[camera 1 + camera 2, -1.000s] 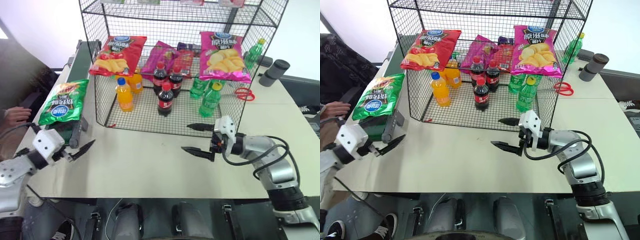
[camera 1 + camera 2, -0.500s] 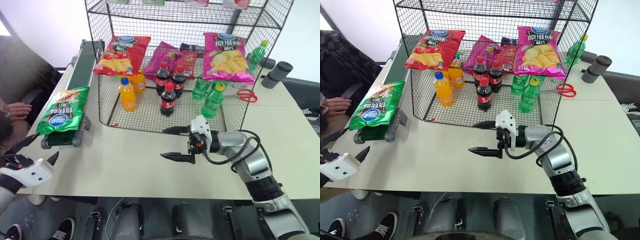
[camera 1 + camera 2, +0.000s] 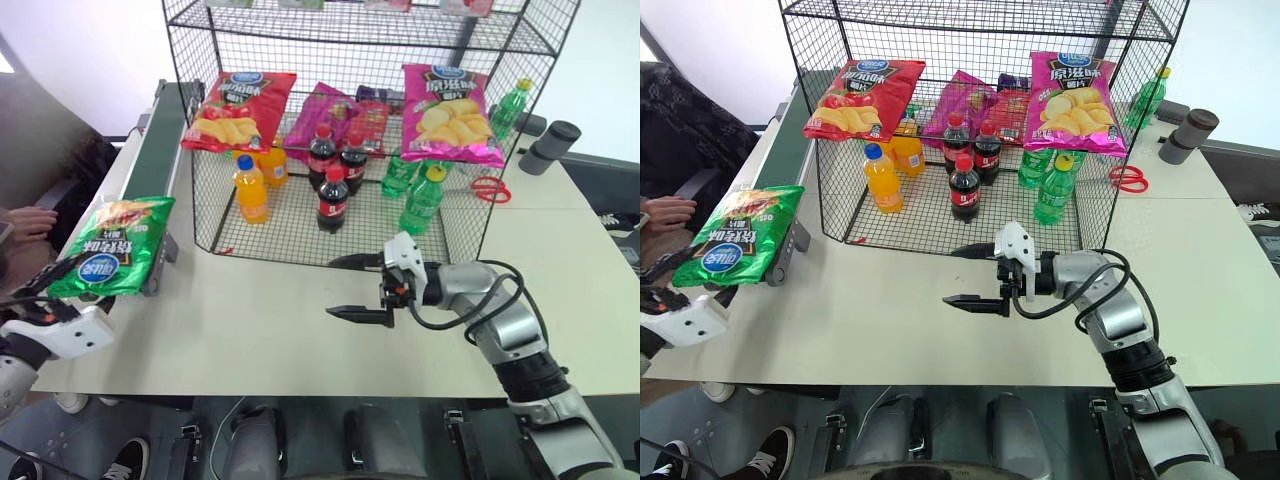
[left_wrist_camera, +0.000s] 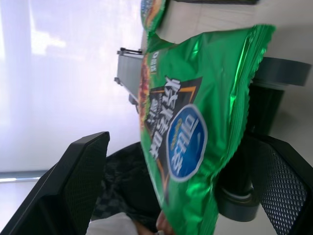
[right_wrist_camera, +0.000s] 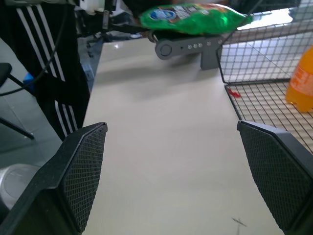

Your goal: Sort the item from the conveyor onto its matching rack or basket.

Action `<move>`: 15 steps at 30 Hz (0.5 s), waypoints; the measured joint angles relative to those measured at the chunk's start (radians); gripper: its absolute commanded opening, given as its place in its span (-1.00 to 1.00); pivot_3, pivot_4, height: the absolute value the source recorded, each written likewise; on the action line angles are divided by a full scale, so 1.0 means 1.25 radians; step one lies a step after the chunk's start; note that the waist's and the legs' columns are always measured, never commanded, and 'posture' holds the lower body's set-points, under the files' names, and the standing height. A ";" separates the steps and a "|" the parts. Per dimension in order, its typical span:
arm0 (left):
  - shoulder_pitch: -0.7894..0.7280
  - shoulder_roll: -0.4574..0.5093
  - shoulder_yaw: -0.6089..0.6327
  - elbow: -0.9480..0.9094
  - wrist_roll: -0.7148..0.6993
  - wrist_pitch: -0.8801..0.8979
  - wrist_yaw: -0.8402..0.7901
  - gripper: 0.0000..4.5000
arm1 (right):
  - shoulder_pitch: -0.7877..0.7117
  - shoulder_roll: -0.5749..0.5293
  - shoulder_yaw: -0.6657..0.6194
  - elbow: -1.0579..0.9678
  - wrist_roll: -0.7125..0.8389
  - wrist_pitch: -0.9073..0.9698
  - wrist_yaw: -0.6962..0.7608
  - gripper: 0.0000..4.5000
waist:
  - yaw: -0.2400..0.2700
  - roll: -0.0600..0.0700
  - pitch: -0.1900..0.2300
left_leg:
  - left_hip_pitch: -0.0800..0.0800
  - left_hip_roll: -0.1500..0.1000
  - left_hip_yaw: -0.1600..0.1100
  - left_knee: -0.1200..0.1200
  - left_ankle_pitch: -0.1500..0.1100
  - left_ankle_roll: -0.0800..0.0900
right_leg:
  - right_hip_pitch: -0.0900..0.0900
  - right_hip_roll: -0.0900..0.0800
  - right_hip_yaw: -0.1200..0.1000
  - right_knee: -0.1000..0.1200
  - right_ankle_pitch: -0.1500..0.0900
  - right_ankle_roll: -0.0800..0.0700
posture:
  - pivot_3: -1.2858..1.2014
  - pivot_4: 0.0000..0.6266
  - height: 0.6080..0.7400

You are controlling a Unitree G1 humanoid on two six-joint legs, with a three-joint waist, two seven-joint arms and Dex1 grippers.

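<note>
The item, a glossy green crisp bag (image 3: 110, 250), lies on the near end of the conveyor (image 3: 152, 140) and overhangs its end roller. My left gripper (image 3: 68, 295) sits just in front of and below the bag's near edge. It is open, and in the left wrist view the bag (image 4: 195, 132) shows between its two spread fingers. My right gripper (image 3: 350, 288) hovers open over the table in front of the rack (image 3: 200, 200), a black wire cage, with nothing between its fingers. From the right wrist the bag (image 5: 195, 17) shows far off on the roller.
Inside the rack hang a red crisp bag (image 3: 235, 108) and a pink one (image 3: 450, 110), with several bottles below. Red scissors (image 3: 487, 188) and dark cylinders (image 3: 548, 145) lie right of it. A person's hand (image 3: 30, 222) rests left of the conveyor.
The green bag has travelled down the belt and now overhangs its near end. My left gripper has moved left and rolled, ending under the bag's edge. My right gripper has shifted left.
</note>
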State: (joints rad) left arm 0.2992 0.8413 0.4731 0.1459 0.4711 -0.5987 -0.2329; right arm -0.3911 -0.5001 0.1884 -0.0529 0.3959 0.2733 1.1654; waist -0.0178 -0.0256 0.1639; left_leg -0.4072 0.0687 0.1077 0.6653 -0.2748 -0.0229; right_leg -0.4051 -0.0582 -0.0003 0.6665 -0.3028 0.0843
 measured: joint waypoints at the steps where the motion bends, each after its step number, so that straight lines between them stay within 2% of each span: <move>1: 0.000 0.005 -0.012 0.009 0.000 -0.001 0.000 1.00 | 0.000 -0.002 -0.003 0.000 -0.001 -0.004 -0.001 0.97 | 0.000 0.000 0.000 | 0.000 0.000 0.000 0.000 0.000 0.000 | 0.000 0.000 0.000 0.000 0.000 0.000 | 0.03 -0.52 1.00; 7: -0.002 0.005 -0.026 0.016 -0.004 0.000 0.028 1.00 | 0.000 -0.017 -0.017 -0.002 -0.001 -0.013 -0.010 0.97 | 0.001 0.000 0.000 | 0.000 0.000 0.000 0.000 0.000 0.000 | 0.000 -0.001 0.000 0.000 0.000 0.000 | 0.03 -0.52 1.00; 10: -0.016 0.023 -0.026 0.006 -0.025 0.002 0.019 0.63 | 0.000 -0.017 -0.020 -0.002 -0.001 -0.022 -0.018 1.00 | 0.002 0.000 0.000 | 0.000 0.000 0.000 0.000 0.000 0.000 | 0.000 -0.001 0.000 0.000 0.000 0.000 | 0.03 -0.52 1.00; 15: 0.001 0.033 -0.026 -0.007 -0.075 0.001 -0.017 -0.48 | 0.002 -0.033 -0.044 0.011 -0.004 -0.039 -0.027 1.00 | -0.001 0.000 0.000 | 0.000 0.000 0.001 0.000 0.000 0.000 | 0.000 -0.002 0.000 0.000 0.000 0.000 | 0.03 -0.52 1.00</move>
State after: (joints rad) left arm 0.3002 0.8827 0.4409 0.1378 0.3778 -0.5975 -0.2540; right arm -0.3892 -0.5414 0.1330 -0.0396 0.3909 0.2241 1.1314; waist -0.0194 -0.0258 0.1638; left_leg -0.4072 0.0686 0.1092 0.6651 -0.2750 -0.0226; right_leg -0.4055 -0.0603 -0.0005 0.6664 -0.3028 0.0844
